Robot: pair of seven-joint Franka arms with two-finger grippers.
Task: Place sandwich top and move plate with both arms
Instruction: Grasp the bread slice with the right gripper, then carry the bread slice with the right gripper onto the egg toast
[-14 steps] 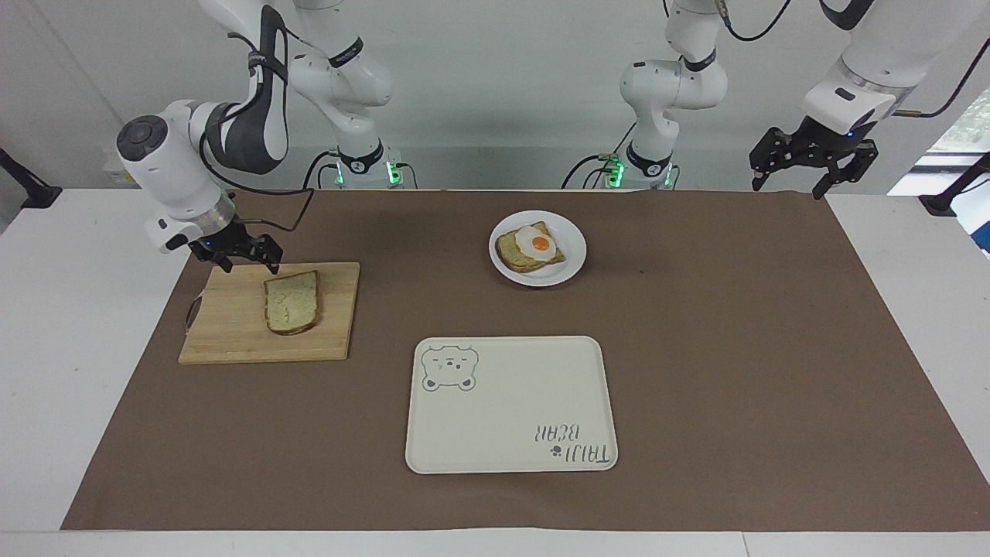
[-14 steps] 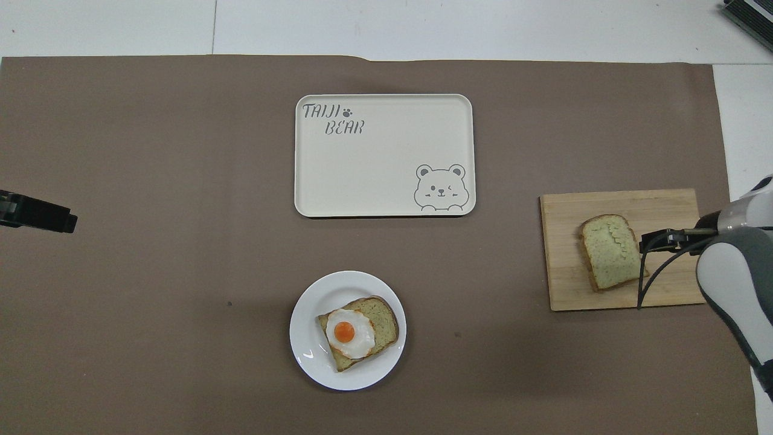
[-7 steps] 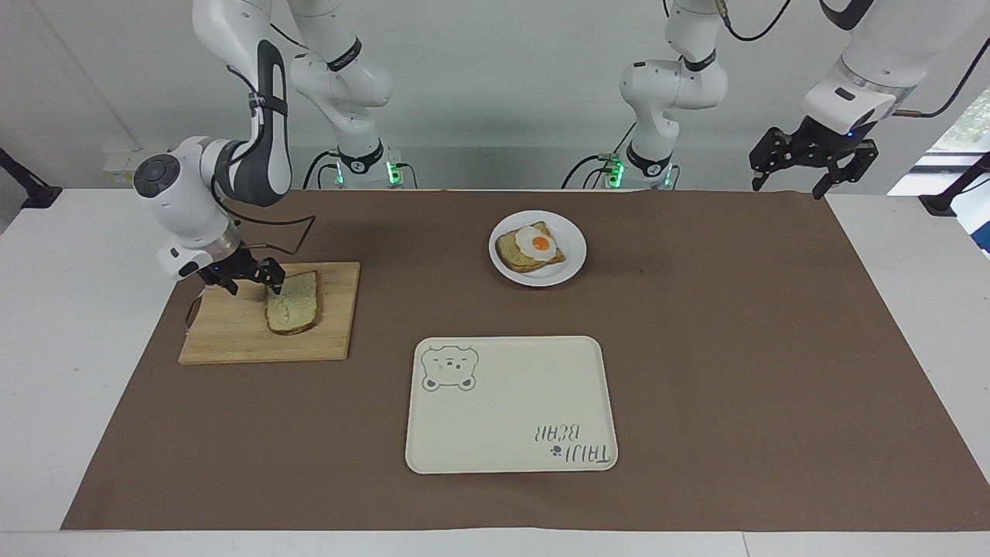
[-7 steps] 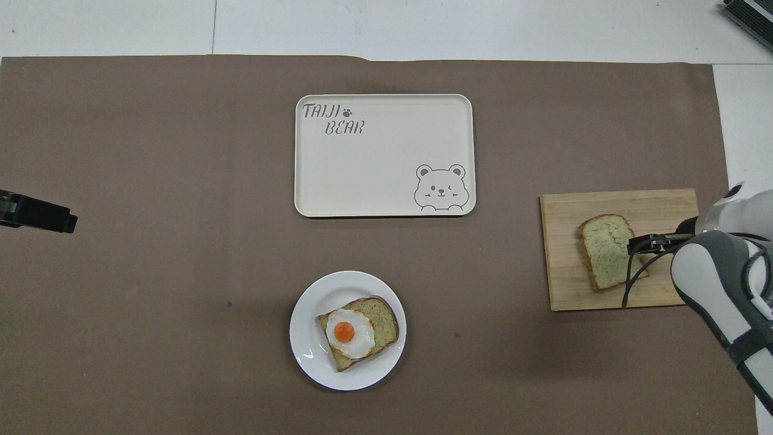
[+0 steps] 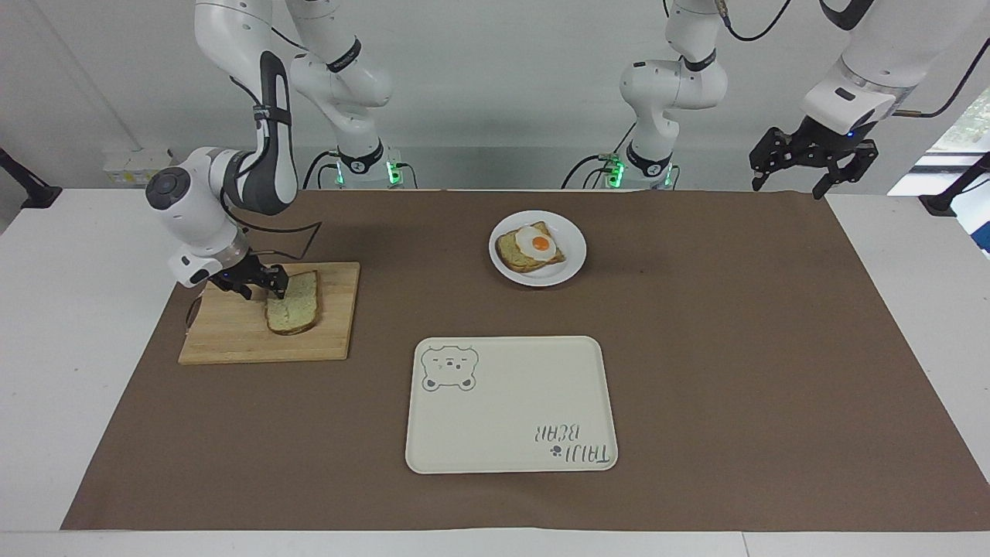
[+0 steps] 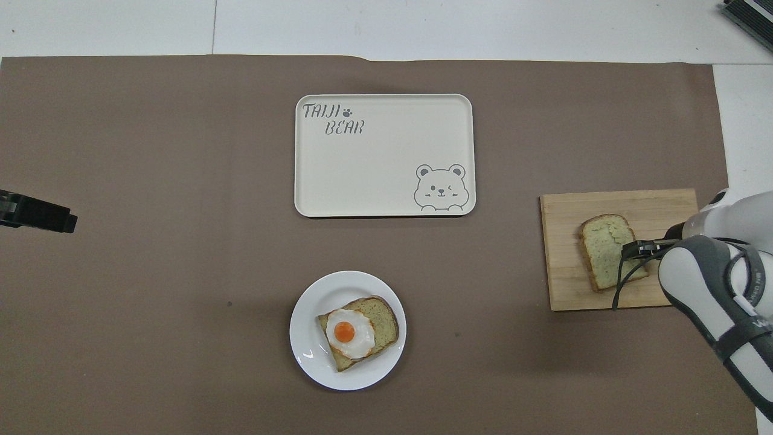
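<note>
"taiji bear" on the cream tray (image 6: 386,181)

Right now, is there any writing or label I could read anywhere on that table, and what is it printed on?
"TAIJI BEAR", with a small paw print after the first word: printed on the cream tray, in the corner diagonally across from its bear drawing.
Lettering on the band round the right arm's wrist: too small to read.
Nothing else carries readable text.

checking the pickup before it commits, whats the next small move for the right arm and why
Probably close on the sandwich top and lift. The right gripper is low at the slice's edge on the cutting board, while the egg slice on the plate is uncovered. The left gripper waits.
</note>
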